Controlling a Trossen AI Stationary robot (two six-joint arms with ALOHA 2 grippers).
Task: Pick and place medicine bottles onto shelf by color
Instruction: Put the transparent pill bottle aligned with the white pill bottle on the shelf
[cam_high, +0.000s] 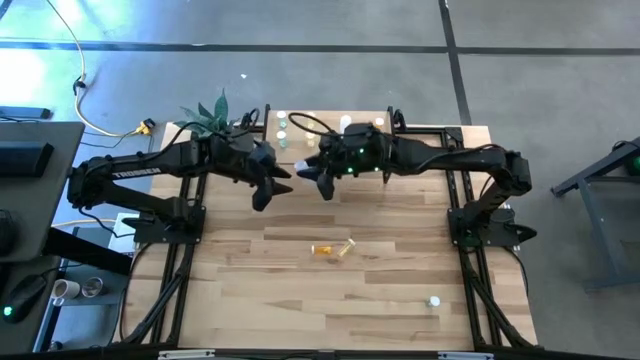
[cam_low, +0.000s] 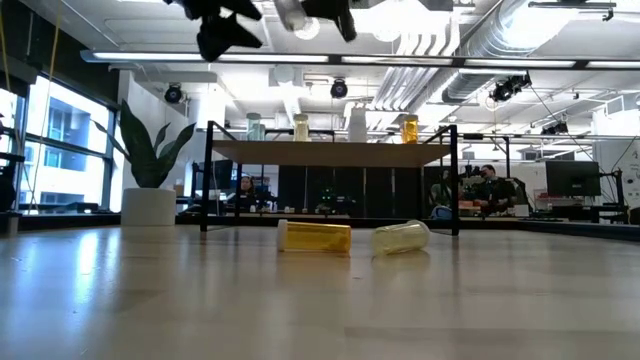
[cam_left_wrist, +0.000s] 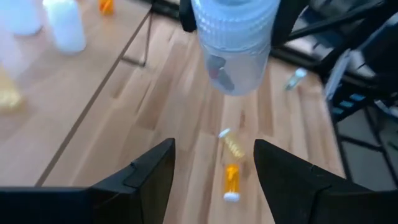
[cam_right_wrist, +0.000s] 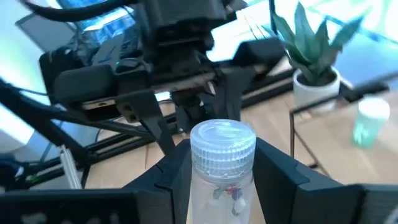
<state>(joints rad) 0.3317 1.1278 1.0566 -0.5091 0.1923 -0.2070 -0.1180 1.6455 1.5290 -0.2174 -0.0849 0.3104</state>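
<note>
My right gripper (cam_high: 325, 183) is shut on a clear bottle (cam_right_wrist: 222, 177) with a ribbed pale cap, high above the table just in front of the shelf (cam_high: 335, 128). My left gripper (cam_high: 262, 195) hangs beside it, toward the table's left, open and empty (cam_left_wrist: 214, 149). The shelf top (cam_low: 330, 152) carries upright green (cam_low: 255, 127), yellow (cam_low: 301, 127), white (cam_low: 357, 125) and orange (cam_low: 409, 129) bottles. An orange bottle (cam_low: 315, 236) and a yellow one (cam_low: 402, 237) lie on their sides mid-table. My right gripper pinches the clear bottle's body just below the cap (cam_right_wrist: 221, 186) between its two fingers (cam_right_wrist: 177, 171), one on each side. The capped end (cam_right_wrist: 222, 146) sticks out past the fingertips. The bottle is lifted clear, high above the table.
A potted plant (cam_high: 210, 112) stands at the shelf's left end. One more small bottle (cam_high: 434, 301) stands near the table's front right. The two lying bottles (cam_high: 334, 249) are in the table's middle, with bare wood around them.
</note>
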